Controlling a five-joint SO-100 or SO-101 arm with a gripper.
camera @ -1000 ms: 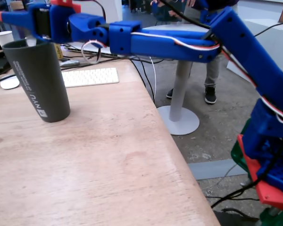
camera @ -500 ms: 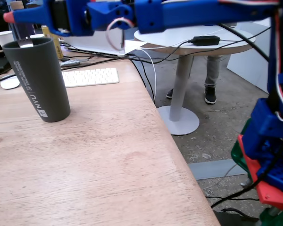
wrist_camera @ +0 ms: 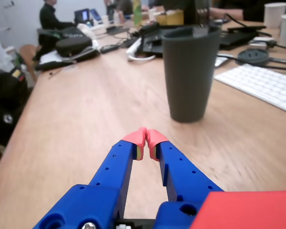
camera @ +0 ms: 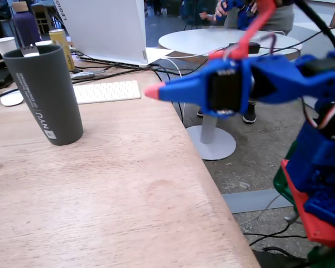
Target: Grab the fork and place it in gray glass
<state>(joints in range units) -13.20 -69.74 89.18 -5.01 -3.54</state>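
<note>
The gray glass point(camera: 47, 97), a tall dark matte tumbler with white lettering, stands upright at the back left of the wooden table; it also shows in the wrist view point(wrist_camera: 189, 71), ahead of the fingers and to the right. The head of the fork point(camera: 29, 50), tines up, stands well above the rim of the tumbler; the handle is hidden. My blue gripper point(camera: 152, 92) with red tips hovers above the table to the right of the tumbler, well apart from it. In the wrist view the gripper point(wrist_camera: 145, 139) is shut with the tips touching and nothing between them.
A white keyboard point(camera: 106, 91) lies behind the tumbler, with a laptop point(camera: 100, 28), a yellow can point(camera: 61, 47), a purple bottle point(camera: 25, 25) and a white paper cup point(camera: 4, 44) further back. The table's right edge point(camera: 206, 173) drops to the floor. Cables run along the back.
</note>
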